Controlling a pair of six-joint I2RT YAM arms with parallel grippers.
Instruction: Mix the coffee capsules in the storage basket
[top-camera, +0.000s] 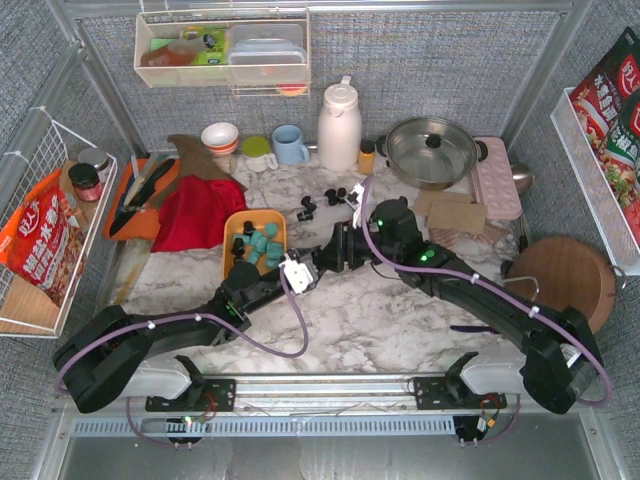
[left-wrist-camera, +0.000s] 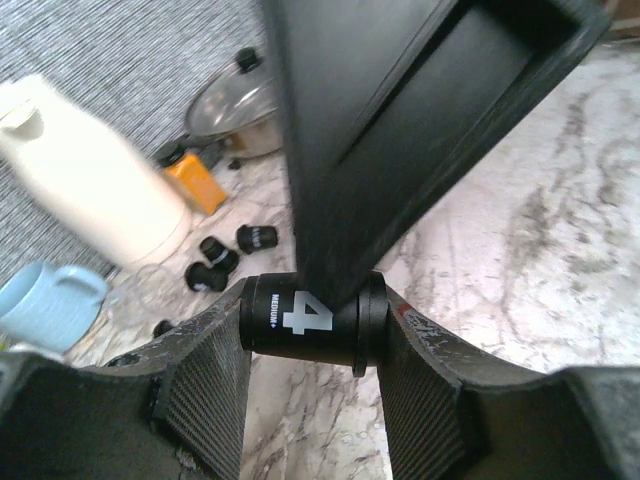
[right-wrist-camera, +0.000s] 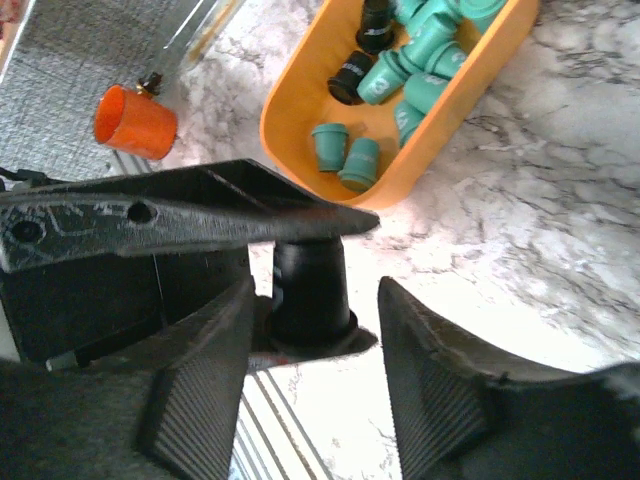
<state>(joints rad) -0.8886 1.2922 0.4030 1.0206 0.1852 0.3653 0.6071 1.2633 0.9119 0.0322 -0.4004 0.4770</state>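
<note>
A black coffee capsule (left-wrist-camera: 310, 318) marked "4" lies sideways between my left gripper's ribbed pads, which press on both of its ends. That left gripper (top-camera: 318, 263) is shut on it above mid-table. My right gripper (top-camera: 338, 250) meets it from the right. In the right wrist view the same capsule (right-wrist-camera: 310, 285) sits between the right gripper's (right-wrist-camera: 315, 300) fingers, with a gap on the right side, so the right gripper is open. To the left lies the storage basket (top-camera: 240, 216), orange, holding teal capsules (top-camera: 262, 243) and a few black ones (right-wrist-camera: 350, 75). Loose black capsules (top-camera: 325, 195) lie behind on the marble.
Along the back stand a white thermos (top-camera: 339, 125), a blue mug (top-camera: 290, 145) and a lidded pot (top-camera: 432, 150). A red cloth (top-camera: 198, 212) and a darker orange tray (top-camera: 135, 200) lie left of the basket. A round wooden board (top-camera: 563, 280) is at the right.
</note>
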